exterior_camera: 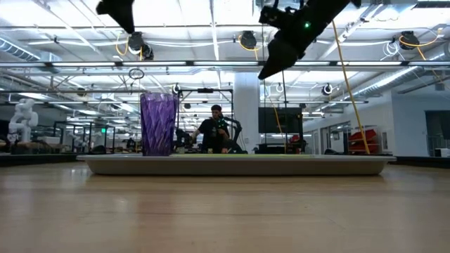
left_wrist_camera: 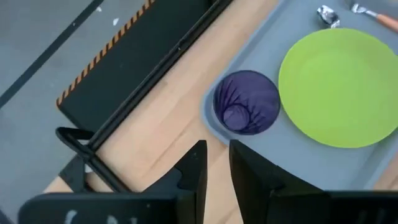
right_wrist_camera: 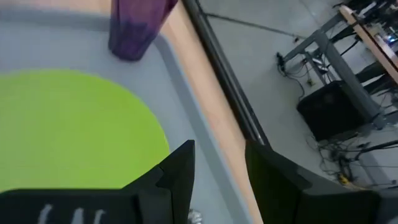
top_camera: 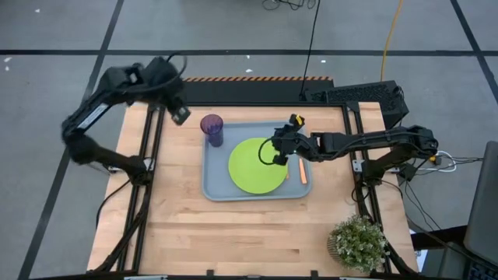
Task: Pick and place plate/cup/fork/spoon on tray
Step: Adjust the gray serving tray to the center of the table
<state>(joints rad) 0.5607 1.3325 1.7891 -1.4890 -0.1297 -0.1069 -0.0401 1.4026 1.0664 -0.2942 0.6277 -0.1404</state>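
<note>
From above, my right pincer (top_camera: 278, 148) hangs over the far right edge of the round flat lime-green plate (top_camera: 255, 166), which lies in the large rectangular grey-blue plastic tray (top_camera: 214, 183) on the pale wooden surface (top_camera: 233, 233); the small translucent purple tumbler (top_camera: 212, 129) stands in the tray's far left corner, and an orange-handled utensil (top_camera: 302, 173) lies on the tray just right of the plate, fork or spoon I cannot tell here. My left pincer (top_camera: 177, 113) waits above the surface beside the tray's far left corner. At table height, both pincers ride high and the tumbler (exterior_camera: 158, 124) stands upright. My left wrist shows its fingers (left_wrist_camera: 194, 174) slightly apart, empty, with the tumbler (left_wrist_camera: 247, 101) ahead, plus a shiny spoon bowl (left_wrist_camera: 326, 14) and an orange handle (left_wrist_camera: 388, 21) beyond the plate. My right wrist shows parted fingers (right_wrist_camera: 180, 165) holding nothing above the plate (right_wrist_camera: 68, 130). I judge everything is already placed, so I should lift straight up and clear without nudging the cutlery. I can read no writing or labels anywhere.
</note>
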